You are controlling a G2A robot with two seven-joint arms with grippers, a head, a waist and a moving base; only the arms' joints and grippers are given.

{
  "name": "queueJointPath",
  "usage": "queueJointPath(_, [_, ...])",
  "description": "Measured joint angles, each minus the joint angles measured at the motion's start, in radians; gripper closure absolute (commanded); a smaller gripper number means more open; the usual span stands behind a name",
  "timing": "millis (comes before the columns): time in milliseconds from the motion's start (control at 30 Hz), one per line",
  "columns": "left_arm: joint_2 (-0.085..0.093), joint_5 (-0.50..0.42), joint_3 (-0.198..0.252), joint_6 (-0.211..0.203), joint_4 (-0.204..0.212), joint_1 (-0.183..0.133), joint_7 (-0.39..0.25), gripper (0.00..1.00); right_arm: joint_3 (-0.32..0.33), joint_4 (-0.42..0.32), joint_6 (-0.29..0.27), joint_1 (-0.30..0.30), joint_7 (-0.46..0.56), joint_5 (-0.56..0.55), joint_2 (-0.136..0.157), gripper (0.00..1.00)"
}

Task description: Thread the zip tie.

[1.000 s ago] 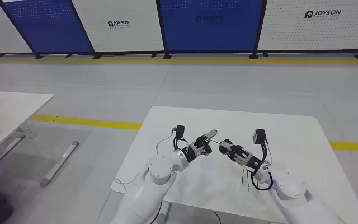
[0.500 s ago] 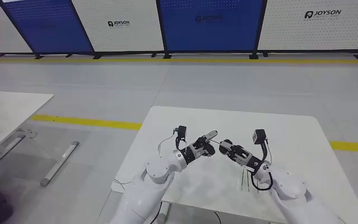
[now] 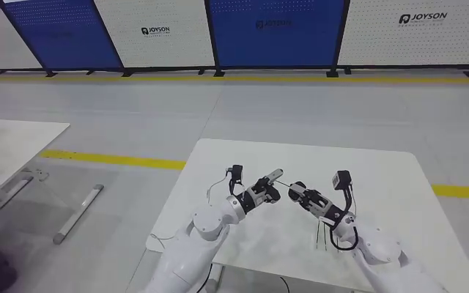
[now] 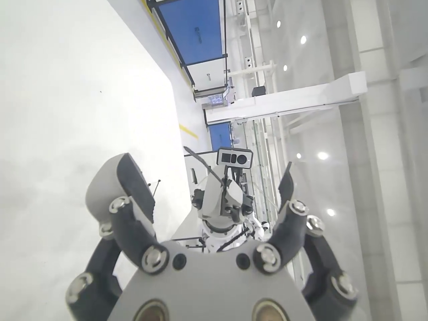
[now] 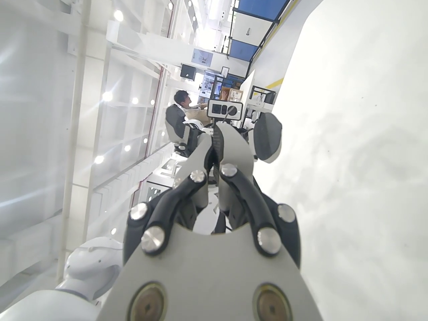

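Mostly the zip tie (image 4: 202,163) is hidden: its gripped end sits between the pressed-together fingers of the right hand (image 5: 215,132), so whether that end is the head or the tail cannot be told. From the left wrist view the exposed part is a thin, dark, flat strip with a slight curve. It sticks out of the right hand toward the left hand (image 4: 209,173) and narrows at its free end. From the right wrist view a short sliver of it pokes past the clamped fingertips. In the top view it is a hairline between the two hands, hard to follow, held in the air above the bench (image 3: 381,172). Left hand: fingers spread wide apart, gripping nothing. The tie's free end lies near the left hand's opening, but whether it has passed between the fingers cannot be judged. The hands face each other, tips close, over the middle of the bench. A few thin dark strips (image 3: 320,236) lie on the bench beside the right arm, too fine to identify.
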Motion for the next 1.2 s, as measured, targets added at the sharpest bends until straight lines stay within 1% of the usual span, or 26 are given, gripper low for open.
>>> queueJointPath(33, [0.001, -0.004, -0.001, -0.002, 0.004, -0.001, -0.003, 0.78, 0.002, 0.004, -0.003, -0.001, 0.001, 0.004, -0.001, 1.0])
queueJointPath(100, [0.003, -0.01, -0.001, -0.007, 0.01, -0.003, -0.007, 0.85, 0.005, 0.012, -0.006, -0.001, 0.004, 0.006, -0.005, 1.0])
queueJointPath(133, [0.004, -0.012, 0.0, -0.01, 0.011, -0.004, -0.009, 0.96, 0.006, 0.015, -0.006, -0.001, 0.005, 0.005, -0.006, 1.0])
queueJointPath(167, [0.005, -0.015, 0.001, -0.013, 0.013, -0.004, -0.013, 1.0, 0.007, 0.017, -0.005, 0.0, 0.007, 0.003, -0.007, 1.0])
queueJointPath(433, [0.012, -0.021, 0.014, -0.033, 0.011, -0.008, -0.027, 1.0, 0.015, 0.018, 0.009, -0.001, 0.015, -0.013, -0.013, 1.0])
queueJointPath(700, [0.022, -0.018, 0.015, -0.048, -0.003, 0.001, -0.041, 1.0, 0.015, 0.018, 0.009, -0.001, 0.015, -0.013, -0.013, 1.0])
queueJointPath(833, [0.026, -0.019, 0.017, -0.051, -0.005, 0.002, -0.041, 1.0, 0.015, 0.018, 0.009, -0.001, 0.015, -0.013, -0.013, 1.0])
queueJointPath(1200, [0.036, -0.014, 0.024, -0.076, -0.009, 0.004, -0.037, 1.0, 0.015, 0.018, 0.009, -0.001, 0.015, -0.013, -0.013, 1.0])
